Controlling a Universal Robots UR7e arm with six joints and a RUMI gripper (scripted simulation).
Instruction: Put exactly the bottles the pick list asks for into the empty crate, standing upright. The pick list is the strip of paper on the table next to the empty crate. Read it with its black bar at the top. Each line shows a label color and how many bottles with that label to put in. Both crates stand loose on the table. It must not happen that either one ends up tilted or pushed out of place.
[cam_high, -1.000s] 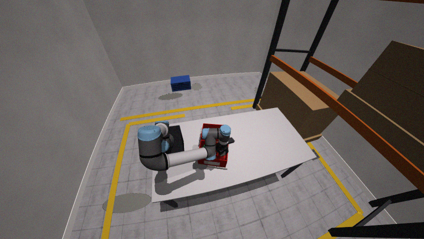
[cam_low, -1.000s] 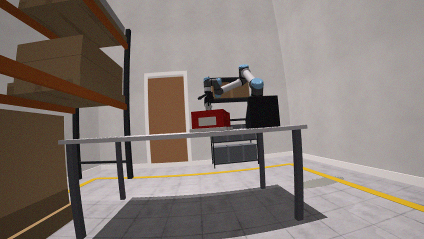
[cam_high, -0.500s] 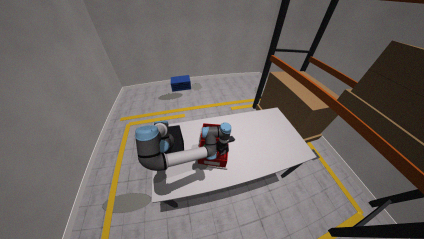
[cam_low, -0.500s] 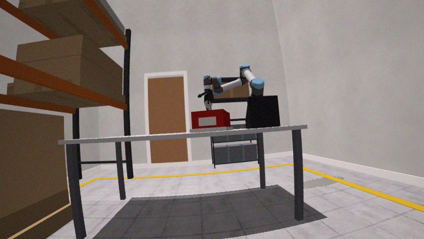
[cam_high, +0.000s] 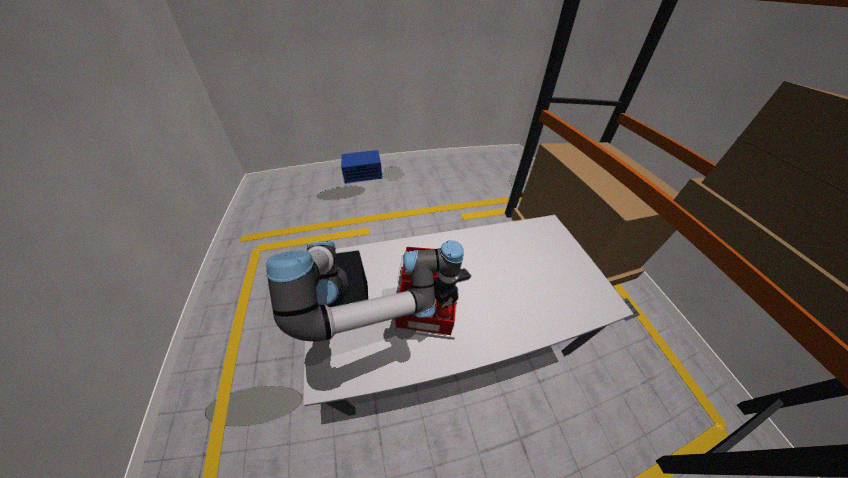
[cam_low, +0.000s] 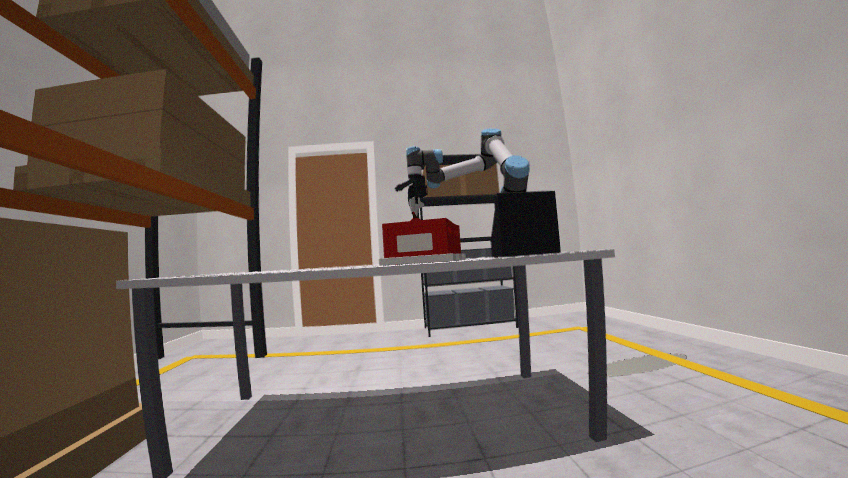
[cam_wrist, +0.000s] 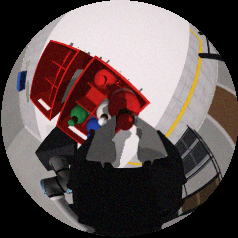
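Sitting on the floor at the far left of the wrist view is a blue crate (cam_high: 361, 166) (cam_wrist: 21, 81). Next comes the empty red crate (cam_high: 415, 249) (cam_low: 389, 240) (cam_wrist: 42, 65), upright on the white table (cam_high: 522, 279) (cam_low: 320, 274) (cam_wrist: 150, 40), its dividers bare and no bottle visible in it. The gray arm (cam_high: 368, 311) (cam_low: 463, 169) (cam_wrist: 60, 172) shows below it, at the lower left. Just beside the empty crate, to its right, stands the stocked red crate (cam_high: 415, 325) (cam_wrist: 126, 81), also level. Inside are a green bottle (cam_wrist: 79, 114), then a blue bottle (cam_wrist: 93, 125) partly hidden by the gripper, a white bottle (cam_wrist: 102, 108) and a red-topped bottle (cam_wrist: 105, 78).

Farther right, at the stocked crate's right-hand end, the two-jaw gripper (cam_high: 445, 293) (cam_low: 415, 212) (cam_wrist: 124, 116) points down, its fingers drawn nearly together around the dark red neck of a red bottle (cam_high: 445, 309) (cam_wrist: 124, 101). That bottle looks about upright; whether its base is off the crate floor cannot be told. The pick list's wording cannot be read in any view. At the right edge of the wrist view is a brown door (cam_low: 333, 237) (cam_wrist: 227, 107).

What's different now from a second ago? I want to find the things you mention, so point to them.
The robot arm (cam_high: 372, 309) (cam_low: 463, 169) went up a little. Its jaws hold a red bottle (cam_high: 445, 309) (cam_low: 414, 217) (cam_wrist: 124, 102), now peeking above the crate (cam_high: 449, 327) (cam_low: 388, 240) (cam_wrist: 142, 103). That crate stayed put.
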